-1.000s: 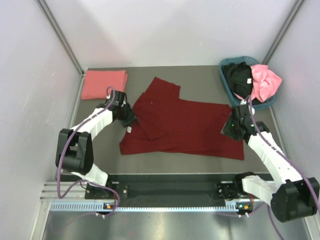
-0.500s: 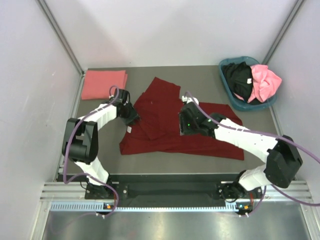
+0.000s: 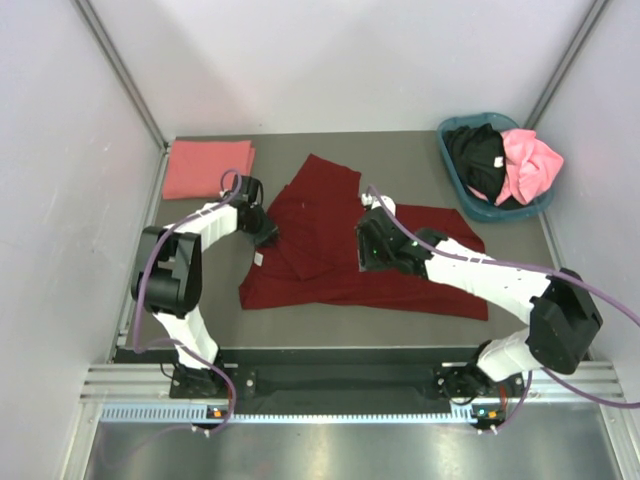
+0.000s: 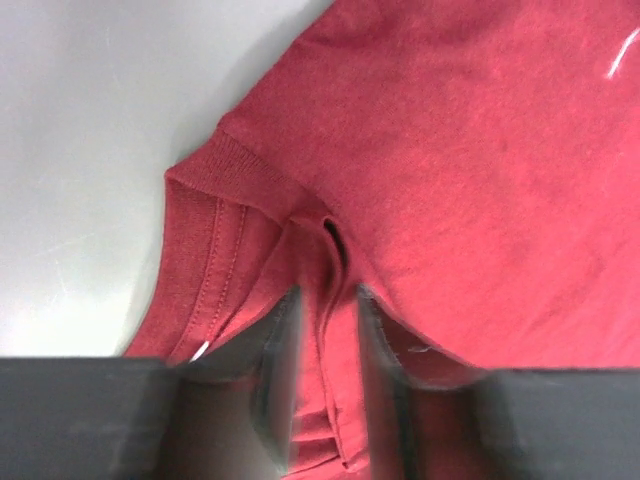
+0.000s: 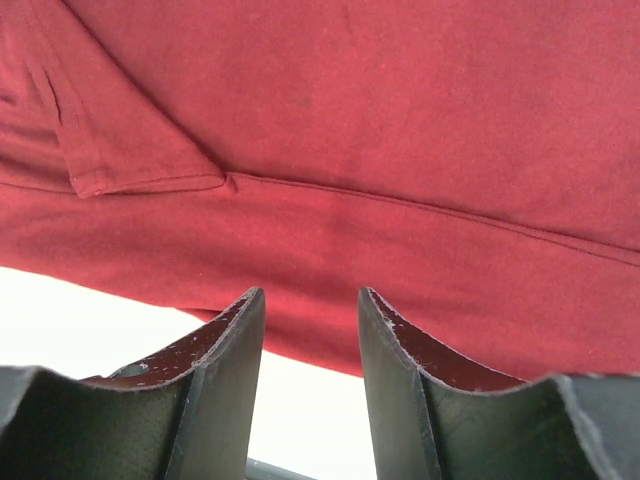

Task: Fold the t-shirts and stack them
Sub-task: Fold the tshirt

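Top external, shirt: the maroon t-shirt [image 3: 320,215] lies partly folded mid-bench [image 3: 400,150], its long axis running left to right.
Top external, arms: the left arm [image 3: 200,225] ends at the shirt's left end. The right arm [image 3: 480,283] ends over its middle (nearer the loose right half, I judge).
Top external, others: a salmon-pink t-shirt [image 3: 205,168] sits folded flat at far left. A black t-shirt [image 3: 477,155] and a bright pink t-shirt [image 3: 528,165] are bunched in a teal basket [image 3: 447,152].
Left wrist: the left fingers [image 4: 275,380] are closing on a ridge of soft maroon knit beside a ribbed, stitched band.
Right wrist: the right fingers [image 5: 225,380] stand apart, gripping nothing. A stitched hem crosses just beyond their tips.
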Robot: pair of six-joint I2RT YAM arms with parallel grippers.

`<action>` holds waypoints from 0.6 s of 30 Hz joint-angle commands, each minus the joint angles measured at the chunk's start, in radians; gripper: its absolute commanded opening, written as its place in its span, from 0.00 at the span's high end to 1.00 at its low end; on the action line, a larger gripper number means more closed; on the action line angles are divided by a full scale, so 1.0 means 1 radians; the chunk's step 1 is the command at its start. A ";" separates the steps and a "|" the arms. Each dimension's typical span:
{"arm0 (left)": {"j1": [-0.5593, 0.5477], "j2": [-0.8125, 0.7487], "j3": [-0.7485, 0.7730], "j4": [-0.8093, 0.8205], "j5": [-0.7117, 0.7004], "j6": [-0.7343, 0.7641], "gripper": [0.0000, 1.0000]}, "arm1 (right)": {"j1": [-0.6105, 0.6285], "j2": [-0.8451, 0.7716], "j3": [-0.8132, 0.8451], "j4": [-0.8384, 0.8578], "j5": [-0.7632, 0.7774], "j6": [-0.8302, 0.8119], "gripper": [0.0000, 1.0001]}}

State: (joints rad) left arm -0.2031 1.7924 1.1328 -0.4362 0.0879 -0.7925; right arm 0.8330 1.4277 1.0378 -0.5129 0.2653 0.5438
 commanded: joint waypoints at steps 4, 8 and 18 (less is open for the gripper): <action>-0.001 0.019 0.061 0.021 -0.005 -0.022 0.86 | 0.060 0.045 0.054 0.124 0.049 -0.064 0.56; -0.002 0.022 0.070 0.021 0.006 -0.025 1.00 | 0.167 0.167 0.100 0.276 0.109 -0.287 0.54; -0.001 0.045 0.074 0.050 0.073 -0.054 1.00 | 0.282 0.387 0.242 0.482 0.085 -0.605 0.55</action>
State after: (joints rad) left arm -0.2031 1.8317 1.1824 -0.4297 0.1162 -0.8154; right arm 1.1118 1.7985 1.2331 -0.1745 0.3580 0.0761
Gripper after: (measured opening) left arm 0.011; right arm 0.461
